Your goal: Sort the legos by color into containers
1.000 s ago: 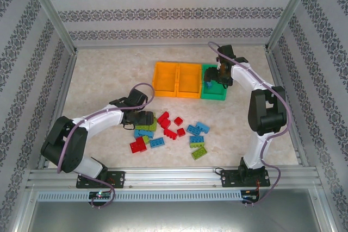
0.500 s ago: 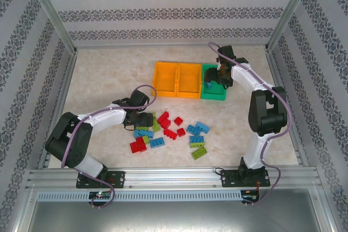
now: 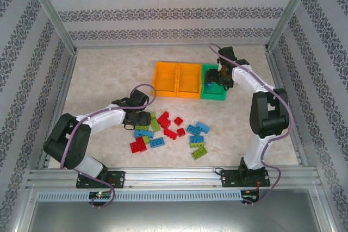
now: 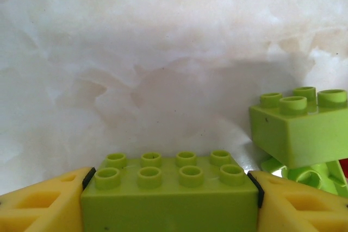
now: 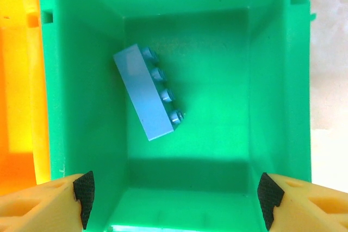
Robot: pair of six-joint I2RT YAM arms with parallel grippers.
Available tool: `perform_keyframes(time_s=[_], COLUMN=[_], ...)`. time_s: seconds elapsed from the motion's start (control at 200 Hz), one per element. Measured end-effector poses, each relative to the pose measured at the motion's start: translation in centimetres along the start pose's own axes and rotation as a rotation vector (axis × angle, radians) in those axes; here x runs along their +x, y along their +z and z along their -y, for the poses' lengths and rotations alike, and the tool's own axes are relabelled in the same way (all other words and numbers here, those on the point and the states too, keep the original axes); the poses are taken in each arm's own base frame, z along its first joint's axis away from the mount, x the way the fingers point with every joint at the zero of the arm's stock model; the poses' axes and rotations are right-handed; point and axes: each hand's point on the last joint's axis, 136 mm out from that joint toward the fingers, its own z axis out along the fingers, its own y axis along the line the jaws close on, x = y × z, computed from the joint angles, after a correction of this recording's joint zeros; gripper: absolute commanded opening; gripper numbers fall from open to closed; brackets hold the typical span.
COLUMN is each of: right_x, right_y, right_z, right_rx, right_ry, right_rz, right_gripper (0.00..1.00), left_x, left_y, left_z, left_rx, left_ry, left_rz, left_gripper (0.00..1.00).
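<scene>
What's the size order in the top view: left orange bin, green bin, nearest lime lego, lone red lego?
1. Left orange bin, green bin: alike; right arm partly covers green.
2. Nearest lime lego.
3. Red lego.

The left arm [image 3: 100,116] and right arm [image 3: 247,82] wear white shells, black joints, purplish cables [image 3: 142,86]; fingers [image 5: 38,207] yellow, seemingly black-padded.

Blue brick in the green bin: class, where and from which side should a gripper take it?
Probably from above, jaws across its studded face and underside, turned to its diagonal: the blue brick lies on its side, studs pointing right.
</scene>
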Motion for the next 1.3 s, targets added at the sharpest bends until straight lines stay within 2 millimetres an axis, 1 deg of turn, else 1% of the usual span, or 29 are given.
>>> perform_keyframes(time_s=[0.09,0.275,0.35,0.41,0.465,0.51,0.59,0.649,0.689,0.749,0.779,0.849,0.959,1.029,1.149,1.299], right_x=[0.2,0.5,0.6,0.7,0.9,1.1,1.8,2.5,3.0,3.8,4.3,5.3,7.4,9.3,12.4,15.9], right_y=[-0.3,-1.0,-1.2,-1.5,-1.7,-1.8,-2.0,-2.2,-2.3,-2.5,-2.6,-3.0,-3.6,-3.9,-4.1,-3.9], right_z=[0.0,0.1,0.1,0.1,0.1,0.1,0.3,0.3,0.2,0.0,-0.2,-0.8,-2.3,-3.7,-6.4,-10.0], right_rx=[-0.001,-0.004,-0.007,-0.01,-0.014,-0.018,-0.022,-0.025,-0.03,-0.035,-0.041,-0.055,-0.081,-0.106,-0.159,-0.228], right_ry=[0.0,-0.001,-0.002,-0.003,-0.003,-0.004,-0.005,-0.008,-0.013,-0.022,-0.031,-0.056,-0.119,-0.179,-0.296,-0.455], right_rz=[0.003,0.012,0.019,0.026,0.032,0.037,0.035,0.031,0.028,0.026,0.024,0.022,0.01,-0.005,-0.038,-0.081], right_gripper=[0.81,0.81,0.81,0.81,0.81,0.81,0.81,0.81,0.81,0.81,0.81,0.8,0.8,0.81,0.79,0.78], left_x=[-0.2,-0.8,-1.5,-2.5,-3.9,-5.6,-8.7,-11.4,-13.2,-15.4,-16.4,-18.0,-19.9,-21.1,-23.0,-24.1], left_y=[-0.2,-0.9,-1.5,-2.3,-3.3,-4.4,-6.5,-7.9,-8.5,-8.8,-8.7,-8.0,-6.1,-4.9,-3.0,-1.3], left_z=[0.0,0.0,0.0,0.1,0.5,1.1,2.5,3.8,4.7,5.9,6.5,7.5,8.4,8.9,9.1,9.4], left_rx=[-0.002,-0.002,-0.011,-0.016,-0.013,-0.002,0.029,0.054,0.069,0.083,0.089,0.096,0.096,0.102,0.103,0.117], left_ry=[-0.001,-0.003,-0.003,-0.005,-0.003,0.0,0.014,0.03,0.043,0.063,0.073,0.095,0.115,0.118,0.106,0.098], left_rz=[0.01,0.036,0.054,0.08,0.117,0.16,0.239,0.294,0.325,0.355,0.366,0.371,0.356,0.346,0.333,0.31], left_gripper=[0.6,0.6,0.6,0.59,0.59,0.58,0.57,0.57,0.57,0.58,0.58,0.59,0.59,0.59,0.6,0.62])
